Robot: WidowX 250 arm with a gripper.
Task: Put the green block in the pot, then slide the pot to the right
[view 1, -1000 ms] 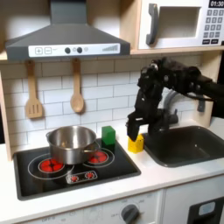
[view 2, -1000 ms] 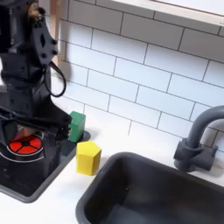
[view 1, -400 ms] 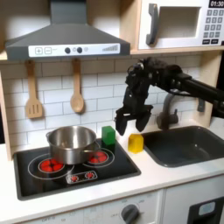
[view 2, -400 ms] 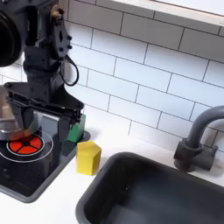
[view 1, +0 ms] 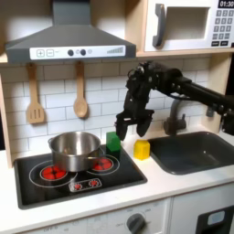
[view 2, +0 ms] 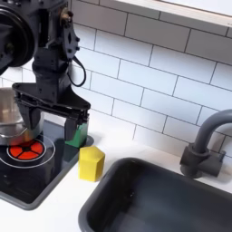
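The green block (view 1: pixel 113 142) stands on the stove's back right corner, between the pot and a yellow block (view 1: pixel 143 149). In the second exterior view the green block (view 2: pixel 81 134) shows partly behind one black finger. The shiny silver pot (view 1: pixel 75 149) sits between the stove's two burners, and its side (view 2: pixel 8 113) also shows at the second exterior view's left edge. My gripper (view 1: pixel 132 122) hangs open just above and slightly right of the green block, with nothing between its fingers. In the second exterior view the gripper (view 2: pixel 56 127) points down with its jaws spread wide.
A black stove top (view 1: pixel 55 186) with red burner rings fills the counter's left. A dark sink (view 1: pixel 196 151) with a grey faucet (view 1: pixel 174 117) lies to the right. Two wooden utensils (view 1: pixel 80 102) hang on the tiled wall. The yellow block (view 2: pixel 91 163) sits near the sink's edge.
My gripper has swung left in the first exterior view, from over the yellow block to above the green block. It stays open. The blocks and the pot have not moved.
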